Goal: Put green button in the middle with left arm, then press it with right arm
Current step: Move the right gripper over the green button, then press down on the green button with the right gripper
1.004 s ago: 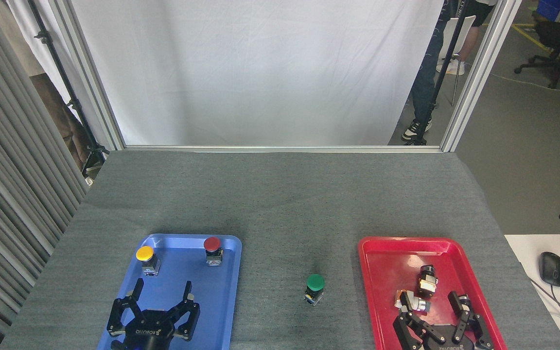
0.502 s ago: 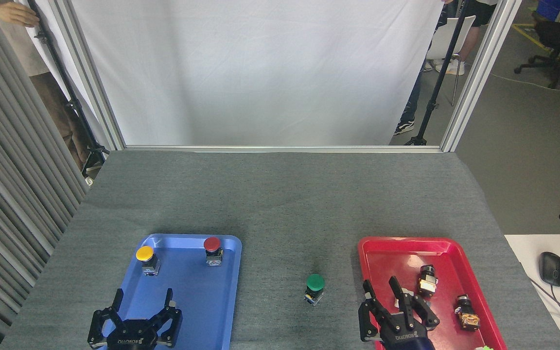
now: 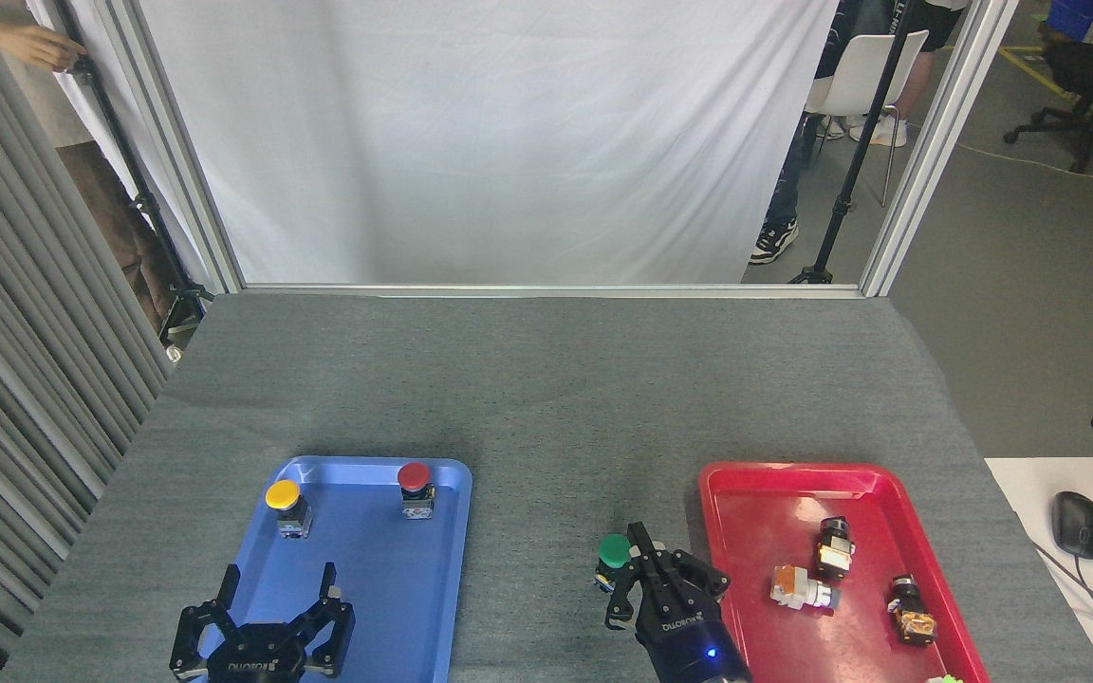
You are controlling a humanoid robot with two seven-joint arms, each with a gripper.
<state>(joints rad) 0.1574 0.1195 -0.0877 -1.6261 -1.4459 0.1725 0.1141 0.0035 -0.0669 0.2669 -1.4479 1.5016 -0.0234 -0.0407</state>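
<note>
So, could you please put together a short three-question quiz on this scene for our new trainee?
1. True or false: the green button stands on the bare grey cloth between the two trays.
2. Which buttons stand in the blue tray? A) yellow and red B) green and red C) none
3. Fill in: the tool right beside the green button is the ____ tool.

Key:
1. True.
2. A: the yellow button and the red button.
3. Right; the left tool hangs open over the blue tray's near end.
</note>
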